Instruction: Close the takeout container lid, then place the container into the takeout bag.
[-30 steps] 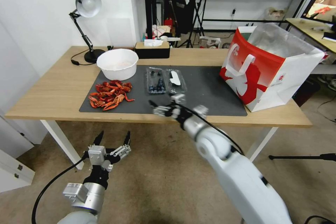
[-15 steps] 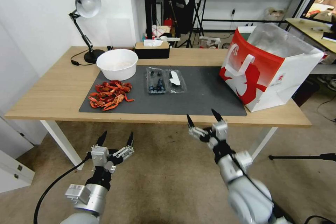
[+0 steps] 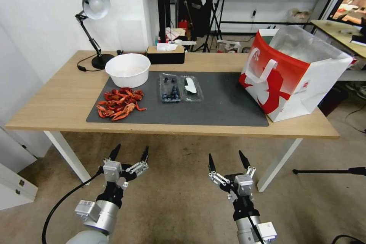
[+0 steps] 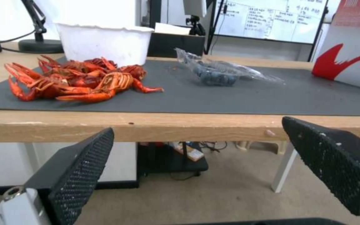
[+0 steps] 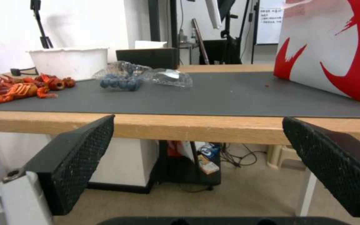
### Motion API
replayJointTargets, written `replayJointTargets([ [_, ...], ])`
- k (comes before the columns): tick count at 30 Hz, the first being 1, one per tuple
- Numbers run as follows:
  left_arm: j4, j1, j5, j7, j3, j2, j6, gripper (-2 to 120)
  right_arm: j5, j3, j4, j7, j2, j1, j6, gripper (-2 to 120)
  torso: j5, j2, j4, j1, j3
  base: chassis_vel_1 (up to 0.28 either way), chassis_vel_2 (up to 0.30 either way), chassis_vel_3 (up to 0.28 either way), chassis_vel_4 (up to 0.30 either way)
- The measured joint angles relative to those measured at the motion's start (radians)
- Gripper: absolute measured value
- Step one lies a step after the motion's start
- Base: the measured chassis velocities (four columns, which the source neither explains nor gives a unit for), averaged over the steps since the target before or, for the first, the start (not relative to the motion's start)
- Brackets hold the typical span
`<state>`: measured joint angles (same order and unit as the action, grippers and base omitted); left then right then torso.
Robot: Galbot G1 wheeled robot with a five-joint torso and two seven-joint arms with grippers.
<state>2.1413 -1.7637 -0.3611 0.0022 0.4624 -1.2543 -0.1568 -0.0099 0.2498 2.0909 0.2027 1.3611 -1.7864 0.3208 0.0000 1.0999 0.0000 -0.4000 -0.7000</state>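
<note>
- Pulled back from over the worktop's near edge, the right pincer now hangs low in front of it, fingers spread wide and holding nothing; nothing on the mat has shifted.
- Level with it on the other side, the left pincer sits parked in front of the worktop, its fingers apart and empty too.
- On the dark mat, the takeout container lies open and flat, blueberries in the tray half, with the lid folded out beside it on the bag side, sticker up.
- Crayfish are heaped near the mat's left end, a white bowl just behind them.
- Further right, well apart from the container, the takeout bag stands upright with its mouth open.
- To my eye the closing step hasn't begun: the lid is not yet shut.
- Next I'd expect a pincer to reach over the edge, catch the lid's outer rim and swing it across the hinge; thin clear plastic may slide or flex.
</note>
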Motion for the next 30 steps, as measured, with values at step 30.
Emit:
replayJointTargets([
  [30,-0.008,0.009,-0.006,0.005,0.007,0.003,-0.02,100,0.515,-0.036,-0.012,-0.091,-0.089,0.355,-0.243,100,0.0001,0.0,-0.0001,0.0,0.0,0.0,0.0,0.0,0.0],
])
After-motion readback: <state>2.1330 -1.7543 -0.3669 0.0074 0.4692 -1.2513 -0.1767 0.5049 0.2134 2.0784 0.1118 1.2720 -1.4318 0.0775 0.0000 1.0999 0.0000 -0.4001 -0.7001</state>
